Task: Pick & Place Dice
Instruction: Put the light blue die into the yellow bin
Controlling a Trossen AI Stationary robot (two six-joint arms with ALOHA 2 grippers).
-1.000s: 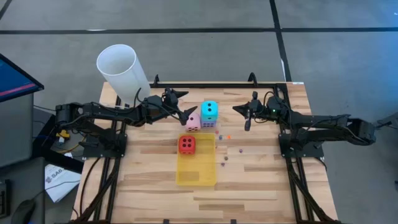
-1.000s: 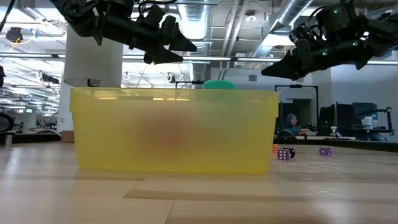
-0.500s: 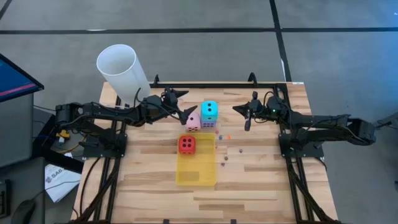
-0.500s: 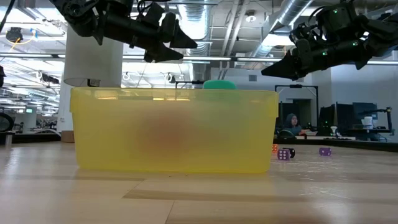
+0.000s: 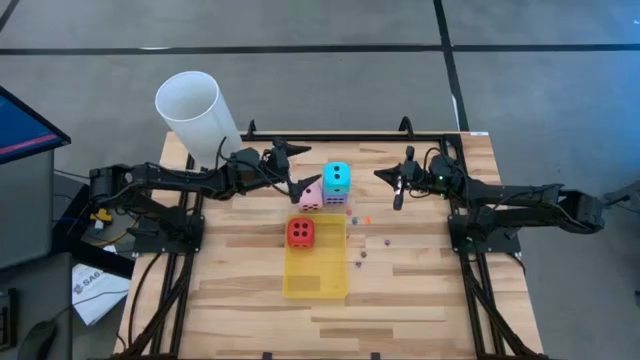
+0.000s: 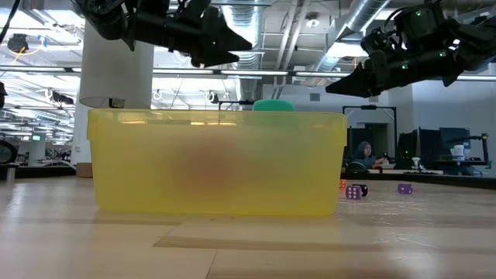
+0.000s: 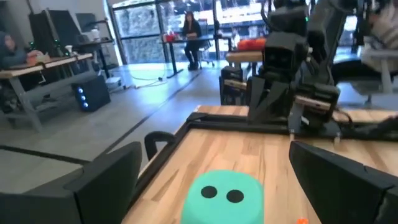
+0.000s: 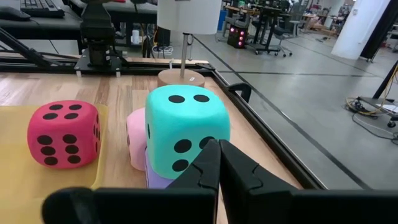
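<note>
High view: left gripper (image 5: 291,167) open, empty, just beside pink die (image 5: 311,196); cyan die (image 5: 338,179) stacked on purple; red die (image 5: 300,232) in yellow tray (image 5: 316,282).
Right wrist view: right gripper (image 8: 217,163) closed, empty.
Centre your fingers before closing.

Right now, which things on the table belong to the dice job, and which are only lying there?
For the job: red die, cyan die, pink die, small coloured dice, yellow tray.
Lying about: white lamp.
</note>
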